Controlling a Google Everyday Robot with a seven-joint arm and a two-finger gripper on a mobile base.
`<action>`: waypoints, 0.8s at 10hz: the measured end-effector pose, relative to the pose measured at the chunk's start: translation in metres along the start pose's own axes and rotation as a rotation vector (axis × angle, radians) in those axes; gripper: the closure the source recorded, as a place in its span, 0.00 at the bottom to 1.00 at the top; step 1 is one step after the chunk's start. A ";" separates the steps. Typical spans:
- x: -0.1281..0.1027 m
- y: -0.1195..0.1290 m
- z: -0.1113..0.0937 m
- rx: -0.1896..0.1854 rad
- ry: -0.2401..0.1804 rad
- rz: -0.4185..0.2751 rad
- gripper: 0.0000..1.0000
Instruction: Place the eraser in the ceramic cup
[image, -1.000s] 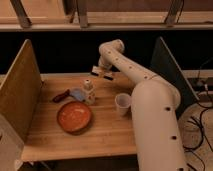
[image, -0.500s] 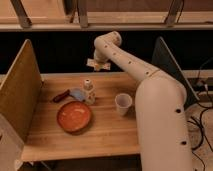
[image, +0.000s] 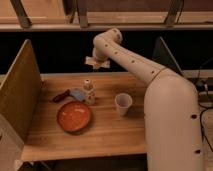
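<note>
White arm (image: 135, 65), 1 pc, rising from lower right, elbow bent, forearm stretched up-left twd back edge of wooden table (image: 100, 135) — gripper (image: 98, 63) held clear of surface, clenched on eraser (image: 92, 61) — ceramic cup (image: 123, 103) standing below, well apart, right of bottle (image: 88, 91) & orange plate (image: 74, 116).

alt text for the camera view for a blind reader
A white robot arm holds its gripper, shut on a small pale eraser, high above the back of a wooden table. Below sit a white ceramic cup, an orange plate, a bottle and a red-handled tool.
</note>
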 end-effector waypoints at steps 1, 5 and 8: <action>0.000 0.000 0.000 0.000 -0.001 0.000 1.00; -0.052 -0.004 -0.011 0.036 -0.109 -0.056 1.00; -0.084 0.003 -0.034 0.067 -0.190 -0.100 1.00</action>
